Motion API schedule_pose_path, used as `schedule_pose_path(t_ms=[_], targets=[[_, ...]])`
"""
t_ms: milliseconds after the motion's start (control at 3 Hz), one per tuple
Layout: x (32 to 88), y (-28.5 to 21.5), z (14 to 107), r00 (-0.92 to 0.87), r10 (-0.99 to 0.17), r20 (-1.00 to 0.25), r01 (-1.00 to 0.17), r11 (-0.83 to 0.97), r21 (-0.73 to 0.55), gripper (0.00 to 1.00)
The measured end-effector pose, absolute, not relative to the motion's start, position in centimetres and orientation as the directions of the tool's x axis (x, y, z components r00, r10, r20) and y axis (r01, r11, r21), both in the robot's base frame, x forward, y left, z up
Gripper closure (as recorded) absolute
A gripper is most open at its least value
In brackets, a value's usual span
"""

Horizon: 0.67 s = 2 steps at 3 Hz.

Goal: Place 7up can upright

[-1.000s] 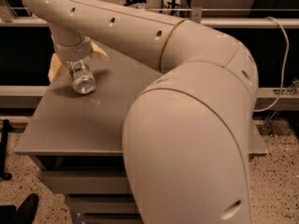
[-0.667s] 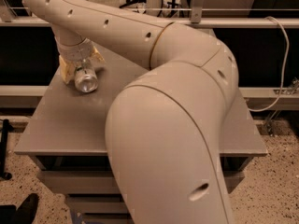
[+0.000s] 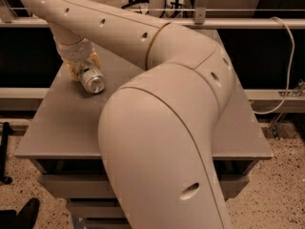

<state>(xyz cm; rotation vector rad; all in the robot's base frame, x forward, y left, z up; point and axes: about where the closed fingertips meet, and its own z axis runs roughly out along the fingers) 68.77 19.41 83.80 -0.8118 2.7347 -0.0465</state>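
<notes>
The 7up can (image 3: 91, 79) is a small silver can with green markings, tilted on its side with its shiny end facing the camera. It is at the far left of the grey table (image 3: 62, 128). My gripper (image 3: 85, 68) is at the table's far left, reaching down over the can, its yellowish fingers (image 3: 74, 70) on either side of the can's body. The can looks held between them, at or just above the table surface. The arm's big cream links fill the middle of the view and hide much of the table.
A metal rail (image 3: 248, 23) runs across behind the table. A white cable (image 3: 286, 56) hangs at the right. The floor is speckled, with a dark object (image 3: 19, 216) at the lower left.
The arm has swung. The can has tilted so its shiny end faces the camera more, still between the fingers.
</notes>
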Motion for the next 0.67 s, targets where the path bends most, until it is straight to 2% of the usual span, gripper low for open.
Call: schedule_pose_path(t_ms=[333, 667], targets=[[68.8, 19.4, 83.8, -0.8, -0.539, -0.264, -0.53, 0.841, -0.112, 1.0], [69.5, 17.9, 86.5, -0.739, -0.57, -0.359, -0.578, 0.81, -0.096, 1.0]])
